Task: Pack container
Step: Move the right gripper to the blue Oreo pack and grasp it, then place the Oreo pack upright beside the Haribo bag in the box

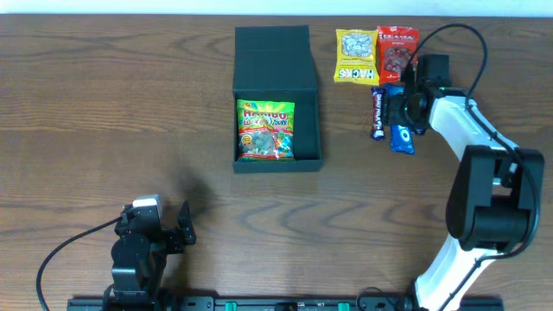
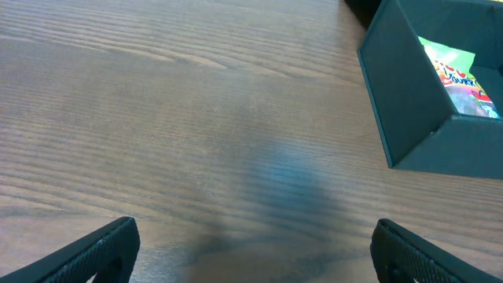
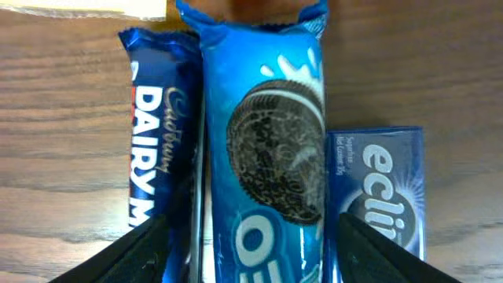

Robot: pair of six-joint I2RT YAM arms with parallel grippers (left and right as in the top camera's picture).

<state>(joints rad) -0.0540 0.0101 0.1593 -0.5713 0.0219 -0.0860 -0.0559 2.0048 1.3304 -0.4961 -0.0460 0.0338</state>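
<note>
Closest to the right wrist camera lay an Oreo packet [image 3: 271, 149], flat on the wooden table [image 1: 104, 104], with a Cadbury Dairy Milk bar [image 3: 157, 157] tight against one side and a blue Eclipse box [image 3: 381, 196] against the other. The right gripper [image 3: 259, 251] hung directly over them with its fingers spread wide, one on each side of the Oreo packet and holding nothing. A yellow Hacks packet [image 1: 356, 56] and a red snack packet [image 1: 397, 53] lay side by side just beyond. The container [image 1: 308, 121] sat at the table's middle, close to those snacks, with its flap lid laid back and a Haribo bag [image 1: 266, 130] inside. The left gripper [image 2: 251, 251] hovered near the front edge over bare wood, its fingers apart and empty.
</note>
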